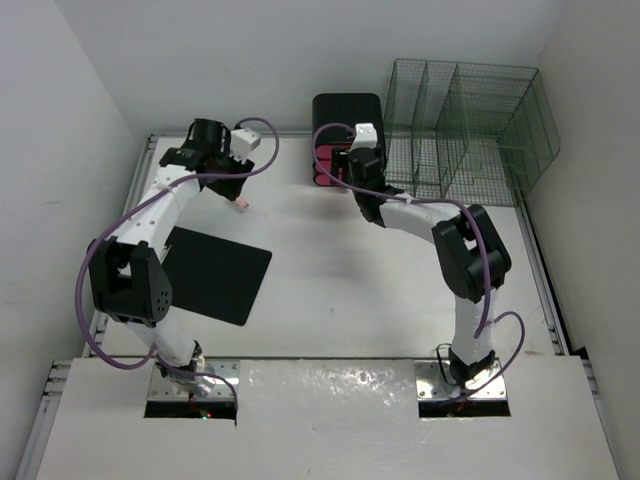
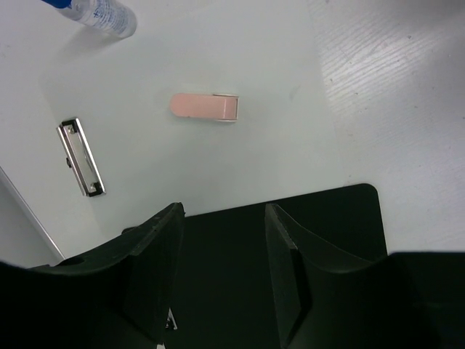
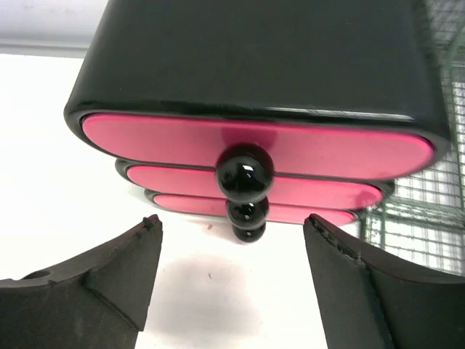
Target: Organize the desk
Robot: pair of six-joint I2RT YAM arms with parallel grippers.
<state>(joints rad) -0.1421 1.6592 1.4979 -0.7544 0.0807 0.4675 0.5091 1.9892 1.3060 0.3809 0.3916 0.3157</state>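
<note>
The large white flat desk (image 1: pixel 330 290), edged with thin metal rails and lying beneath both arms, is judged rigid, heavy and slick, and is not itself to be gripped. Hold is better taken on the round black knob (image 3: pixel 245 172) of the black-and-pink drawer unit (image 3: pixel 254 145). The left pincer (image 2: pixel 221 218) and right pincer (image 3: pixel 232 222) are seen spread apart and empty.
</note>
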